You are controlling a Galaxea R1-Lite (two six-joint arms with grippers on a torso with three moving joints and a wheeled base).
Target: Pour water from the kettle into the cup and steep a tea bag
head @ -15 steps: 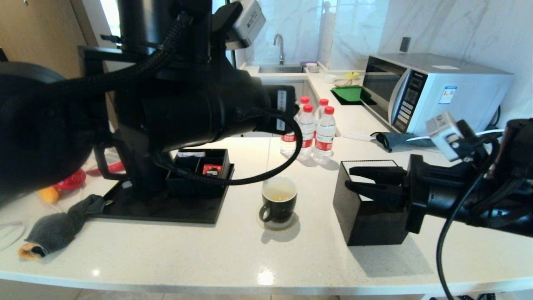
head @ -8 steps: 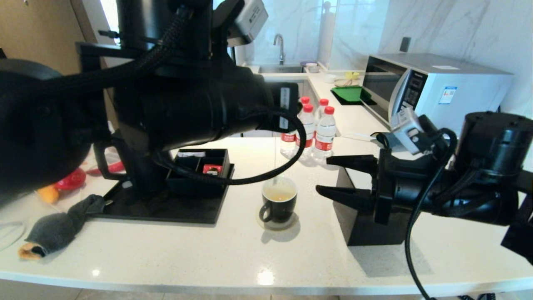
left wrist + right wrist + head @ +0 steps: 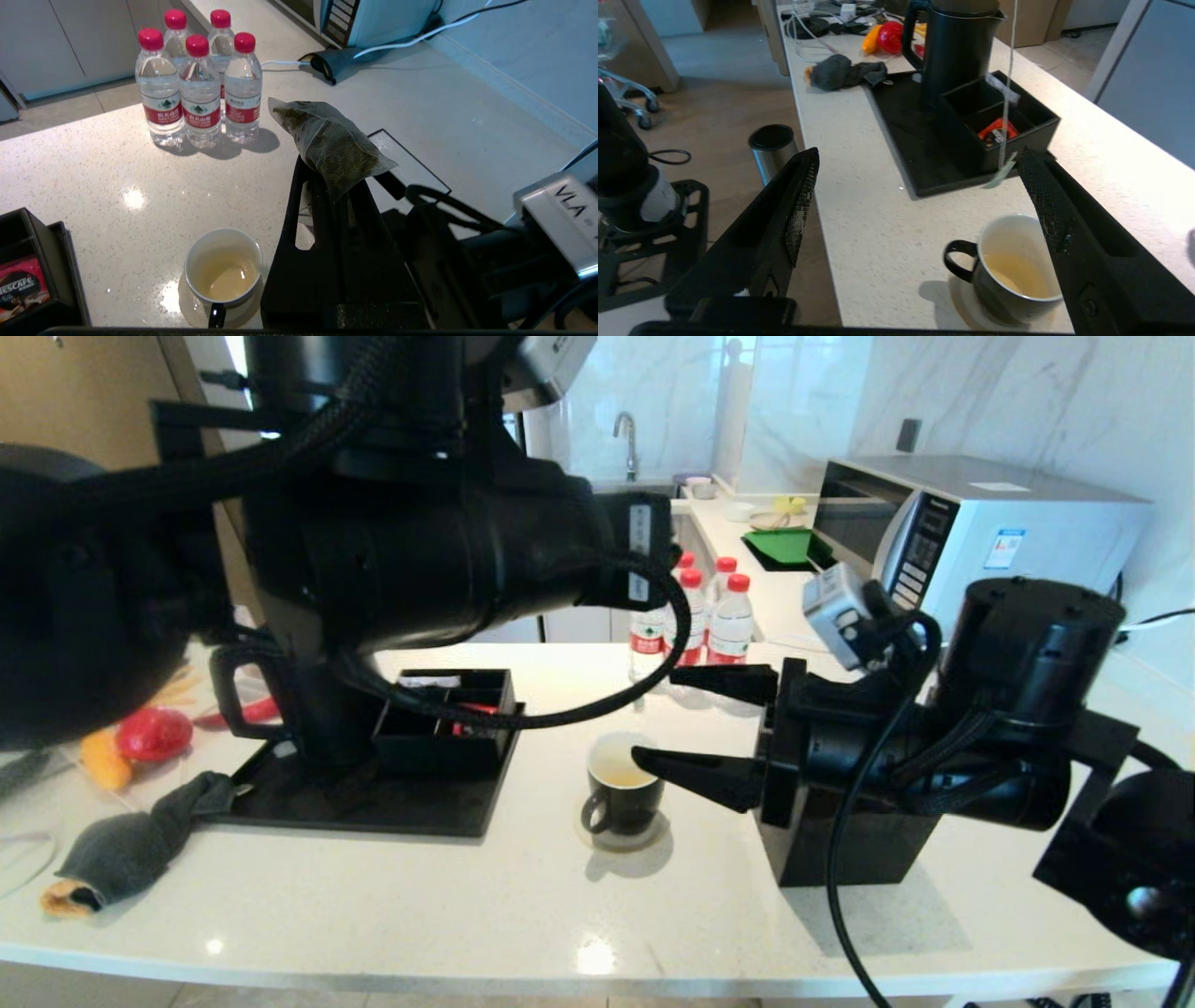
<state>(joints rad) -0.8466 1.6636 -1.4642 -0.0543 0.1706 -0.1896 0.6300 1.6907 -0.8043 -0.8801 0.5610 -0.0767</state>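
Note:
The cup (image 3: 624, 786) stands on a coaster on the counter, holding pale yellowish water (image 3: 228, 279). High above it, my left gripper (image 3: 332, 184) is shut on the grey-green tea bag (image 3: 331, 140), which sticks out past the fingertips. Its white string (image 3: 1007, 84) hangs down and the paper tag (image 3: 1000, 175) dangles well above the counter, near my right gripper's fingertips. My right gripper (image 3: 658, 717) is open, well above the level of the cup's rim. The kettle (image 3: 957, 46) stands on the black tray (image 3: 901, 121), mostly hidden by my left arm in the head view.
A black compartment box (image 3: 999, 126) with a red packet sits on the tray beside the kettle. Several red-capped bottles (image 3: 196, 79) stand behind the cup. A black tissue box (image 3: 840, 840) lies under my right arm. A grey cloth (image 3: 131, 845) lies at the left, a microwave (image 3: 971, 541) at the back right.
My right gripper has swung left and upward from over the tissue box to near the hanging string, still open. My left arm has risen slightly with the tea bag.

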